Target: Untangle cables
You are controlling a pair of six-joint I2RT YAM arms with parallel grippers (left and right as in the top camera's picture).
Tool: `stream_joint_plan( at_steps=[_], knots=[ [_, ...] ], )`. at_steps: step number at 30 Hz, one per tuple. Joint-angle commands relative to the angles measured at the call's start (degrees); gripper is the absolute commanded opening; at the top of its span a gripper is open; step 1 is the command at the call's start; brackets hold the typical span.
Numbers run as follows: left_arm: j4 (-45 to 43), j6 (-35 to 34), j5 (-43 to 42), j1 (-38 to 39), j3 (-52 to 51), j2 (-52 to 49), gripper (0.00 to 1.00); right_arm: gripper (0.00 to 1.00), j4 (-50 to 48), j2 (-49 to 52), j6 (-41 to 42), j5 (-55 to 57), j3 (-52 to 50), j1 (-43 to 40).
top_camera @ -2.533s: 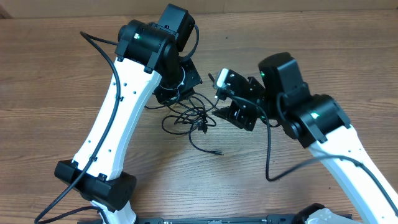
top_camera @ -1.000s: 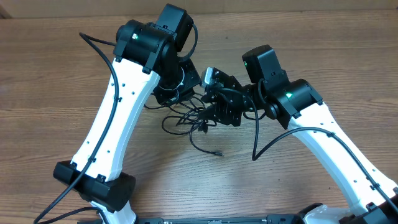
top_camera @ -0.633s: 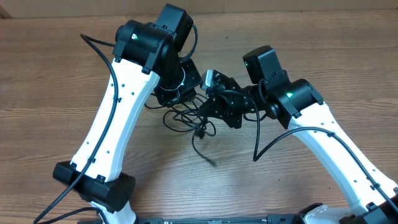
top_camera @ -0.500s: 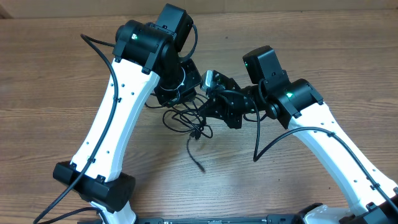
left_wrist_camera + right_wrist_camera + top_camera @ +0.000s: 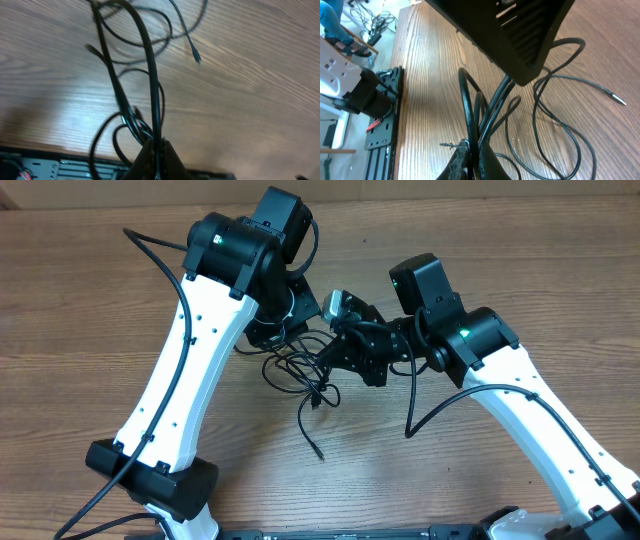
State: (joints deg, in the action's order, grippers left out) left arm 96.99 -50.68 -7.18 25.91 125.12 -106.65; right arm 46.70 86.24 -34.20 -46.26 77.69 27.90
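Counter [image 5: 80,300]: wood-grain surface that carried the whole job.
Left arm [image 5: 190,350]: reached in from the near edge, with its wrist over the far-left side of the bunch.
Right arm [image 5: 540,410]: reached in from the near right, with its wrist just beside the bunch.
Cables [image 5: 295,368]: thin black cords bunched mid-counter between the two wrists. Part was lifted off the surface and part lay on it in loops.
Progress: judged early. Strands crossed and looped over one another in every view, and no cord lay apart on its own. A few ends trailed free of the bunch. Every cord remained to be separated.
Bunch axis: the held stretch ran roughly left to right across the counter, from one hand to the other.
Left hand [image 5: 156,150]: fingers were pressed together on two or three strands, which ran straight out of the grip.
Right hand [image 5: 471,152]: also pinched tight, on a sheaf of several strands.
Loose tail [image 5: 310,425]: its long axis ran from the bunch toward the near edge, and its end pointed at the robot's base.
Silvery tip [image 5: 619,99]: small plug on the counter, well apart from the right hand and pointing away from the bunch.
Dark plug [image 5: 196,56]: a blurred cord end lying on the counter. Its type could not be told.
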Motion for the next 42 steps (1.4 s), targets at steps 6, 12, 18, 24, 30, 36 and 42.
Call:
stream_joint_plan(
  at_steps=[6,12,18,24,30,36,42],
  knots=[
    [-0.2,-0.35,5.27,0.37,-0.15,0.92,0.05,0.04,-4.63,-7.41,1.64,-1.18,1.14,0.59],
    [-0.2,-0.35,5.22,0.37,-0.15,0.92,0.04,0.04,-7.48,-12.22,2.91,-0.98,1.14,0.59],
    [-0.2,-0.35,2.51,0.39,-0.15,0.92,0.05,0.04,-5.6,-13.64,2.93,2.34,1.14,0.59],
    [-0.2,-0.35,-0.17,0.39,-0.15,0.9,0.05,1.0,0.22,-13.57,2.95,5.77,1.14,0.59],
    [-0.2,-0.31,1.36,0.37,-0.15,0.9,0.12,1.0,5.97,-13.53,2.93,9.25,1.14,0.59],
    [-0.17,1.77,6.14,0.39,-0.15,0.9,0.96,1.0,8.55,-13.53,2.93,10.93,1.11,0.59],
    [-0.17,2.29,9.7,0.37,-0.7,0.9,1.0,1.0,9.07,-13.53,2.93,12.17,1.11,0.59]
  ],
)
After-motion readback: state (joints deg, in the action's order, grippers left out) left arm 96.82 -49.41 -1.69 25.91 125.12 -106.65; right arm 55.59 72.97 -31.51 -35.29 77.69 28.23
